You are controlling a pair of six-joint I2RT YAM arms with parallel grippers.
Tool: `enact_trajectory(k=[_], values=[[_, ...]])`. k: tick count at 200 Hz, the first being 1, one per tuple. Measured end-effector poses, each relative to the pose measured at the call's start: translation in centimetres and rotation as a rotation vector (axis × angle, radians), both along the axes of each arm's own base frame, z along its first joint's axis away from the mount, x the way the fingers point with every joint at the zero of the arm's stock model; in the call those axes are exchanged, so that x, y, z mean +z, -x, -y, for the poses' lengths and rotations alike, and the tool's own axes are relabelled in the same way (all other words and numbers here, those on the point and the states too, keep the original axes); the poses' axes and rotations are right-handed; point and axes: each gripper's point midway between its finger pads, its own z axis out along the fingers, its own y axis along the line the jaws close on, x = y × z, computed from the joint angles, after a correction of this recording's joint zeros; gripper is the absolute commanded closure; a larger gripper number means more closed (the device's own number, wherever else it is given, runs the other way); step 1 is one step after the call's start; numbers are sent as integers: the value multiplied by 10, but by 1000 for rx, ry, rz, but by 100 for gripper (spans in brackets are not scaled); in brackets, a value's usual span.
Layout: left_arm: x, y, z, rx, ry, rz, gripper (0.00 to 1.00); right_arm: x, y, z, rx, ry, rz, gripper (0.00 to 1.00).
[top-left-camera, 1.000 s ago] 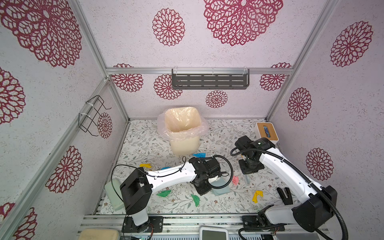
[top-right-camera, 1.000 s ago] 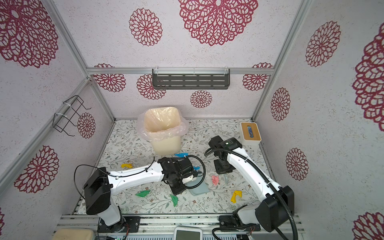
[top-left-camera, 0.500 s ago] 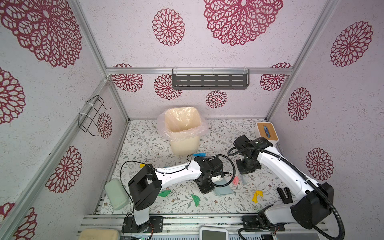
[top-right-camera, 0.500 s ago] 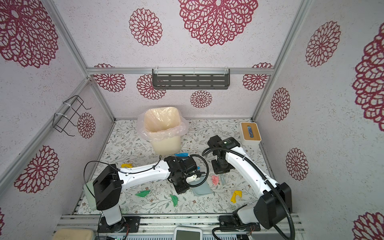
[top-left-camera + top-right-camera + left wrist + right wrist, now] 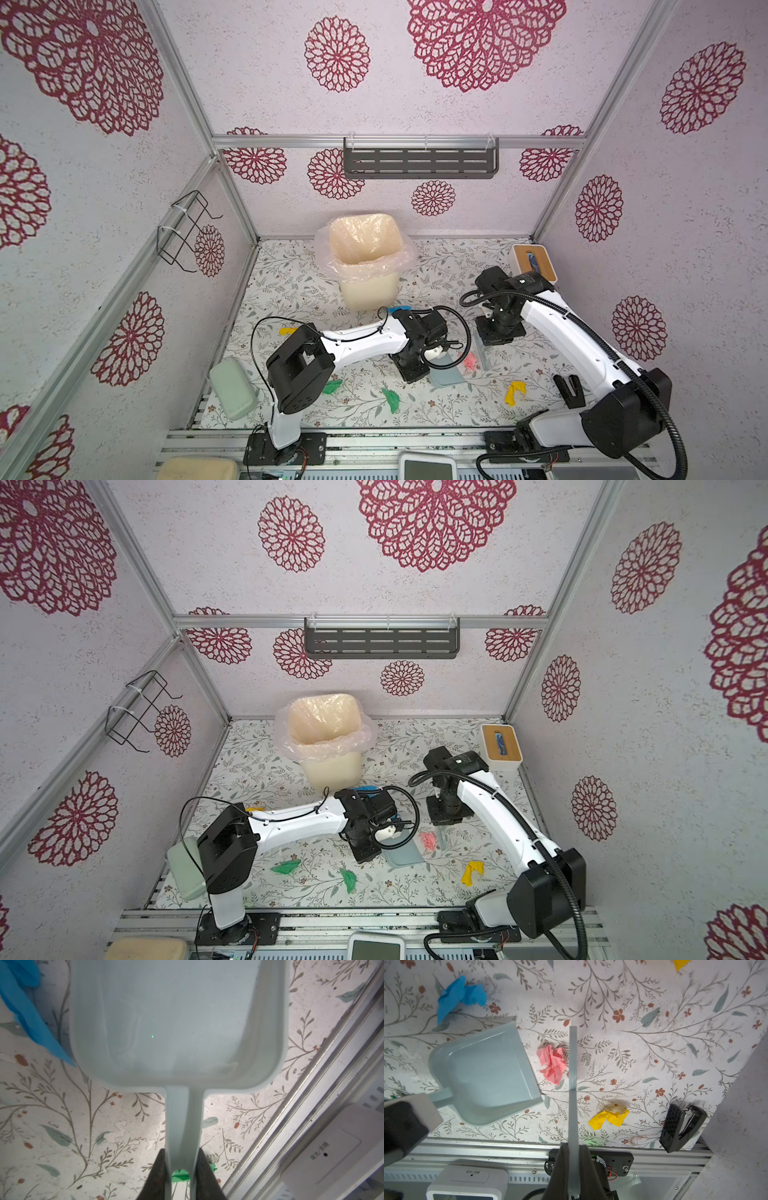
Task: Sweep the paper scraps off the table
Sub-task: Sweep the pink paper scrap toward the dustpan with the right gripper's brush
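1. Left jaws gripping dustpan (image 5: pixel 176 1022) handle; elbow (image 5: pixel 297 370) swinging inward, dustpan barely shifting
2. Right jaws clamping scraper (image 5: pixel 573 1064) beside pink scrap (image 5: pixel 469 361), lying on counter (image 5: pixel 291 282) at dustpan's two o'clock; sweep-in looking imminent

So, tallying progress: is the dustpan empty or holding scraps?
Empty. In the right wrist view the dustpan is bare inside; the pink scrap lies on the table just off its open edge.

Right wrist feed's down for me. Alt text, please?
The right gripper has its jaws shut on a thin pale blade, with a crumpled pink scrap between it and the open mouth of the pale blue dustpan. A yellow scrap lies on the blade's other side, a blue scrap beyond the dustpan.
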Motion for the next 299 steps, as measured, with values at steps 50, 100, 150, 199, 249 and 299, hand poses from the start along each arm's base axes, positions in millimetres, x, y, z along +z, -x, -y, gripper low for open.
enact_trajectory(k=[50, 100, 150, 199, 249, 299], values=[[-5, -3, -1, -21, -13, 11, 100, 3, -4, 14, -59, -12, 11, 100], [-6, -7, 2, -22, 2, 20, 100, 0, -6, 10, -49, -30, 8, 100], [-8, -10, 3, -21, 3, 18, 100, -9, 1, 4, -35, -47, -28, 100], [-8, -10, 4, -22, 10, 21, 100, -9, 4, -18, 25, -91, -23, 100], [-10, -11, 6, -22, 12, 21, 100, -6, 11, -46, 70, -166, -31, 100], [-10, -13, 6, -17, 17, 22, 100, 4, 15, -73, 78, -266, -34, 100]])
